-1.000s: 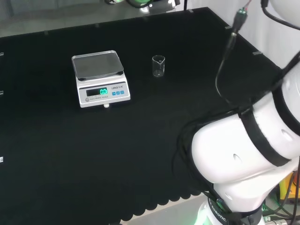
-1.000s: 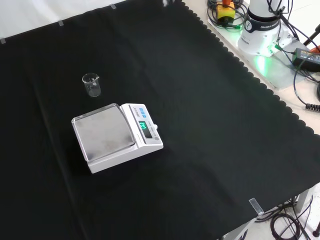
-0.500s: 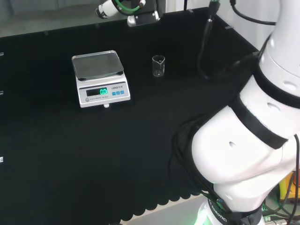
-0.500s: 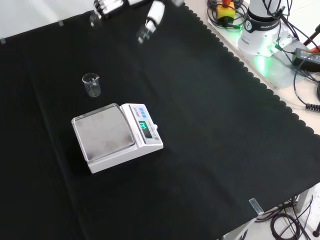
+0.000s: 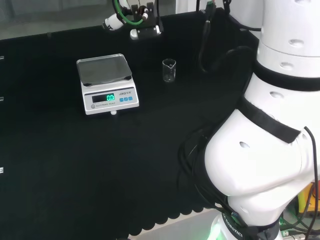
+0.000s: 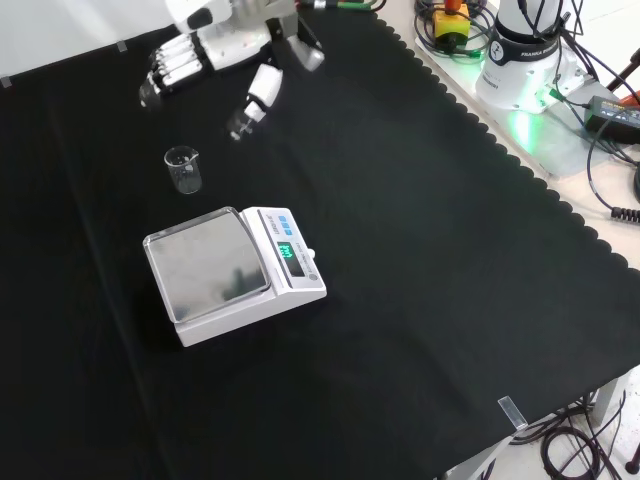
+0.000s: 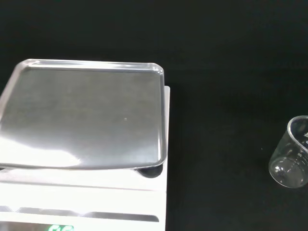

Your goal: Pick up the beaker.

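A small clear glass beaker (image 5: 169, 70) stands upright on the black cloth, to the right of the scale in the head view. The front view has the beaker (image 6: 184, 169) just beyond the scale, and the wrist view catches the beaker (image 7: 292, 157) at its edge. The hand (image 6: 205, 52) hovers above and beyond the beaker in the front view, fingers (image 6: 166, 76) straight and spread, thumb (image 6: 256, 98) pointing down, holding nothing. In the head view the hand (image 5: 131, 16) hangs at the bench's far edge, apart from the beaker.
A white digital scale (image 5: 105, 83) with a bare steel pan (image 6: 210, 266) sits next to the beaker, its display lit. The arm's white links (image 5: 270, 115) rise at the right of the head view. Cables and the arm's base (image 6: 525, 60) lie past the cloth's scalloped edge.
The hand has come into view and moved down toward the beaker, closer with each frame. The arm's links have swung upright. The beaker and scale have stayed put.
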You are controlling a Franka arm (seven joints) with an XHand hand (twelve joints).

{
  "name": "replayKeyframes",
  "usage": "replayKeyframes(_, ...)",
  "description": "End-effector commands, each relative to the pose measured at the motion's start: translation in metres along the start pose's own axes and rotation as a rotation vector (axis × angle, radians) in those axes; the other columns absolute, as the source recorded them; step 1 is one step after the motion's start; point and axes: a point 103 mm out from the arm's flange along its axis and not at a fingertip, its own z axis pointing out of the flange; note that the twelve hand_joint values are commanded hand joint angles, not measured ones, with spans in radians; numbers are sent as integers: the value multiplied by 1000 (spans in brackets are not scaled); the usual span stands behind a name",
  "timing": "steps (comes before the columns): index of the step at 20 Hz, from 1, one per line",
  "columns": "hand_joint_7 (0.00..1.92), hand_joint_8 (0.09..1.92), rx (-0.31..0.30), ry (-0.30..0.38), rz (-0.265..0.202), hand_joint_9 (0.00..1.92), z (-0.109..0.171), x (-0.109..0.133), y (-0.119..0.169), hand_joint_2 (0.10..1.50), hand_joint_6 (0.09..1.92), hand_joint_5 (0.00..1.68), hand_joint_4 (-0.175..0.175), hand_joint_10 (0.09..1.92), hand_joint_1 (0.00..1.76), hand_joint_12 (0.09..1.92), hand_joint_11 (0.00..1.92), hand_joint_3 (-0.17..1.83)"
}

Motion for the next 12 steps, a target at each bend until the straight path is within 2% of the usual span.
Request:
replayKeyframes(1, 0, 480, 1, -9, 65, 0, 26, -18, 55, 936, 87, 182, -119, 739, 370, 1531, 64, 273)
replayKeyframes(7, 0, 476, 29, -26, 116, 0, 40, -38, 85, 934, 87, 188, -120, 732, 386, 1533, 62, 271)
replayKeyframes(12, 0, 478, 64, -52, 160, 0, 52, -58, 97, 932, 87, 197, -120, 729, 396, 1534, 60, 269)
